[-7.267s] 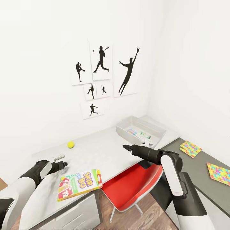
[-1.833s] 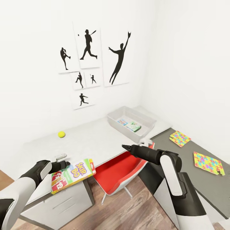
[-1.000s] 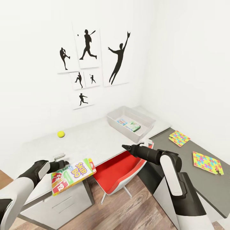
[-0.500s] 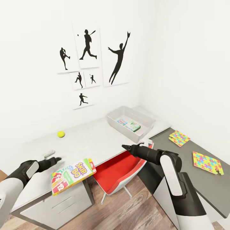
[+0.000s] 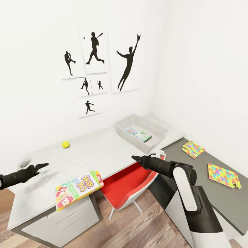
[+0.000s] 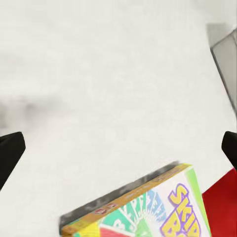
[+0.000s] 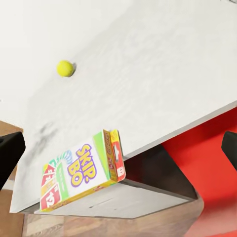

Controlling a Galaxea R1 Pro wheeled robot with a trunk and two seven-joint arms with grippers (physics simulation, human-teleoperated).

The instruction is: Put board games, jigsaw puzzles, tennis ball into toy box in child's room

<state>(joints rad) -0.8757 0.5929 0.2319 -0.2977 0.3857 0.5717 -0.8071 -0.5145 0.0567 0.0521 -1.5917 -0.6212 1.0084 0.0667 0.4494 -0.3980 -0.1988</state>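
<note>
Under the table [image 5: 103, 151] edge, a red chair [image 5: 131, 186] flanks overhanging Skip-Bo [image 5: 78, 189]; both pincers gape empty.

red chair [image 5: 129, 187], wood-plank floor [image 5: 137, 230]

My right arm [image 5: 187, 193] is showing a white shell along its upper link, running into glossy black rounded joints and a black forearm that is tapering toward the wrist. My right claw [image 5: 135, 158] is ending in slim, pointed black fingers. My left claw [image 5: 36, 167] is wearing the same matte black, narrowing to a thin tip, with a pale grey part blurring just behind it at about ten o'clock.
</note>
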